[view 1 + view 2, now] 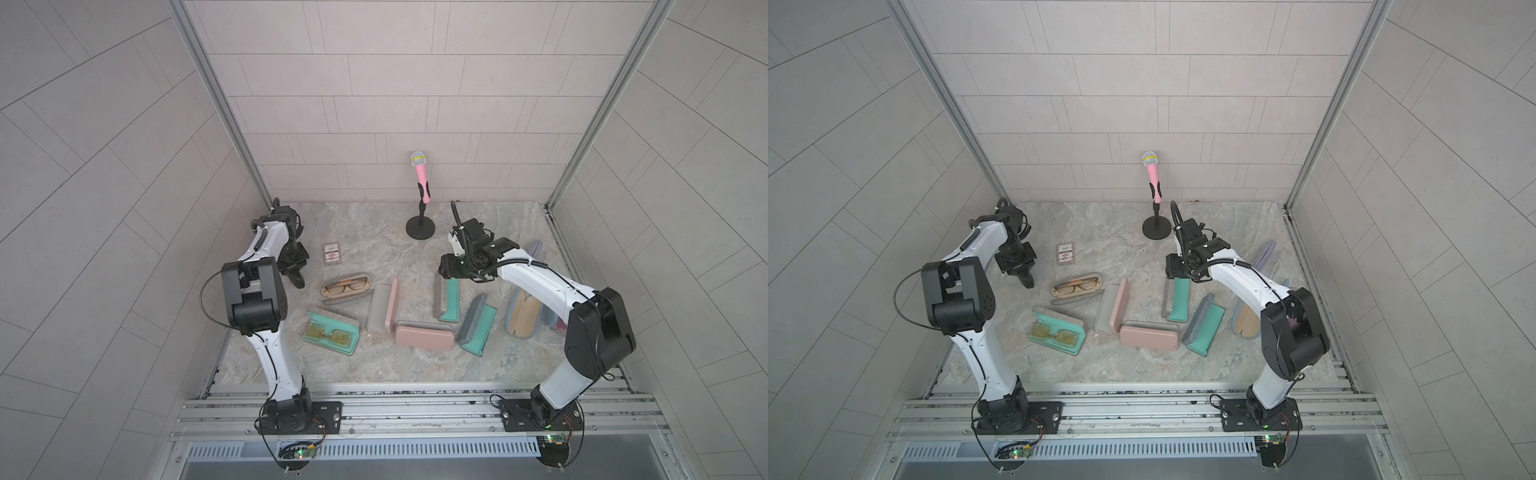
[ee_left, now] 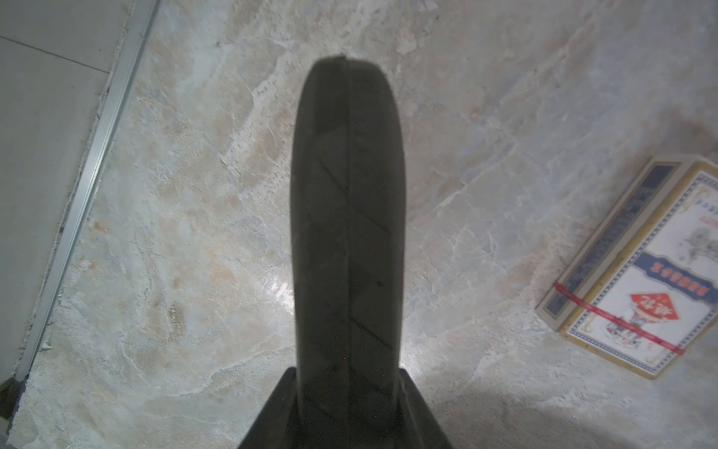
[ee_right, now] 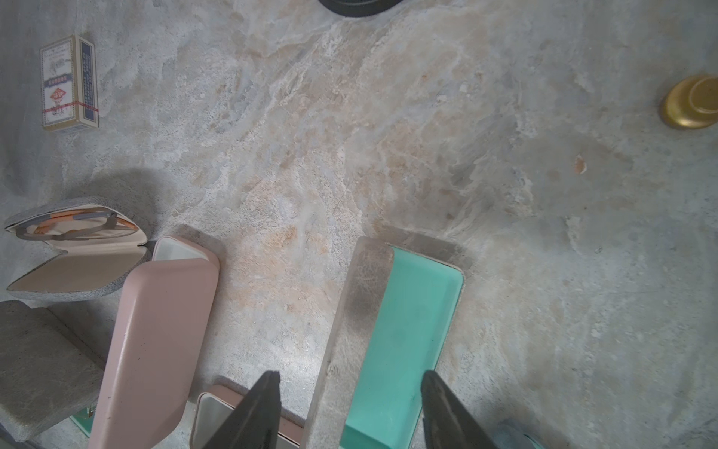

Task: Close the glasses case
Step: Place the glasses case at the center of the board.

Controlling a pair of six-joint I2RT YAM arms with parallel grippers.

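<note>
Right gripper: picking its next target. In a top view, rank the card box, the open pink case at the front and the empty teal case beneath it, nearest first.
1. The empty teal case, directly under the right gripper.
2. The open pink case, nearer the front edge.
3. The card box, far off on the robot's left.

The small printed box point(image 2: 637, 268) bears lettering too blurred to read.

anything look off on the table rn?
Nothing looks spilled or broken. Odd ones out: a pink microphone on a stand at the back and a card box, neither a glasses case. The cases lie scattered at mixed angles; the teal case under the right claw stands open.
</note>
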